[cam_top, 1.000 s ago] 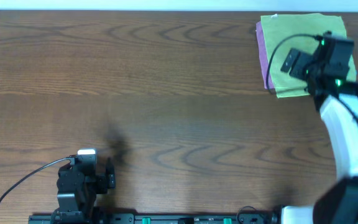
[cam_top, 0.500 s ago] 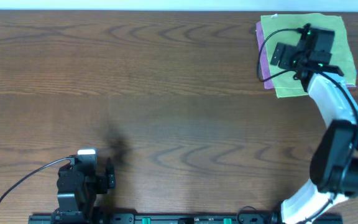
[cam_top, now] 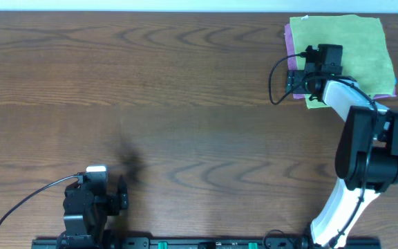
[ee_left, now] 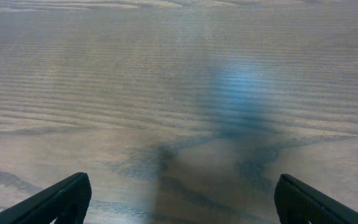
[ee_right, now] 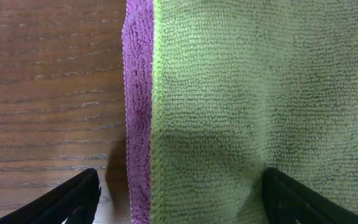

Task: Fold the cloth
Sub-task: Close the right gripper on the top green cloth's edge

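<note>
A green cloth (cam_top: 351, 45) lies folded at the table's far right, on top of a purple cloth (cam_top: 291, 52) whose edge shows along its left side. My right gripper (cam_top: 302, 79) hovers over the stack's left front edge, open and empty. In the right wrist view the green cloth (ee_right: 260, 93) fills the right side, the purple edge (ee_right: 138, 99) runs down the middle, and the gripper (ee_right: 179, 202) straddles both edges. My left gripper (cam_top: 123, 194) rests near the front left, open and empty; it also shows in the left wrist view (ee_left: 179, 202) over bare wood.
The wooden table (cam_top: 150, 90) spreads left of the cloth stack. The table's far edge runs just behind the stack. The left arm's base and cable (cam_top: 26, 204) sit at the front left.
My right gripper has moved left across the green cloth, from its right side to the stack's left front edge. The left arm has not moved.
</note>
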Motion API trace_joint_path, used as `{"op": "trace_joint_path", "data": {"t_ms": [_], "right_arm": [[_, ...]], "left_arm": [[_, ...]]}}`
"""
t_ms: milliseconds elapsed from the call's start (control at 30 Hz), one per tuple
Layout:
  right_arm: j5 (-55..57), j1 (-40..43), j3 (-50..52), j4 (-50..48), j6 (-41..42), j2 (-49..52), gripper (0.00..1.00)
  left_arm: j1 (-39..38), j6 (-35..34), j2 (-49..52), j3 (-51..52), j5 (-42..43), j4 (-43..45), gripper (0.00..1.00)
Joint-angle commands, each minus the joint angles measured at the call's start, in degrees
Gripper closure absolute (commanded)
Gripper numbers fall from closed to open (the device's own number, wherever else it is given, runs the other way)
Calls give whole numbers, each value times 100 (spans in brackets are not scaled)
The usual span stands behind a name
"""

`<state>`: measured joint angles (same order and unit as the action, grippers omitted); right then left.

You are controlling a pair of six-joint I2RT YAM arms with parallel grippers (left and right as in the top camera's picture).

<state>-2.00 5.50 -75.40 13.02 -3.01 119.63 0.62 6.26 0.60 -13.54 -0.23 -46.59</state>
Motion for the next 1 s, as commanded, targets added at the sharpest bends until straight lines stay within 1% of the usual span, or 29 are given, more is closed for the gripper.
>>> {"op": "trace_joint_path", "data": {"t_ms": [0,133,267,400,467,567,833,900,967], "right_arm": [[184,-72,-92,26,-146,22,18],[422,-101,-114,133,-247,-120,16],[885,-170,-118,173,-492,-396,16],[957,-184,-118,354,-702,-535,18],[1008,-184,-118,463,-739,-542,20],[1128,-184,-118,568,-745,-540,27],[1123,-173,-116,675,-785,-540,29],[1123,-166,-116,673,-796,-540,33],[1123,-166,-116,678,-824,-538,40]], "left_arm": [[-28,144,-39,236,-83,-236,4],[-28,146,-39,236,-83,-234,4],[-28,146,-39,236,-83,-234,5],[-28,146,-39,236,-83,-234,5],[-28,146,-39,236,-83,-234,4],[-28,144,-39,236,-83,-234,5],[-28,146,-39,236,-83,-234,5],[-28,144,-39,236,-83,-234,5],[-28,146,-39,236,-83,-234,5]]}}
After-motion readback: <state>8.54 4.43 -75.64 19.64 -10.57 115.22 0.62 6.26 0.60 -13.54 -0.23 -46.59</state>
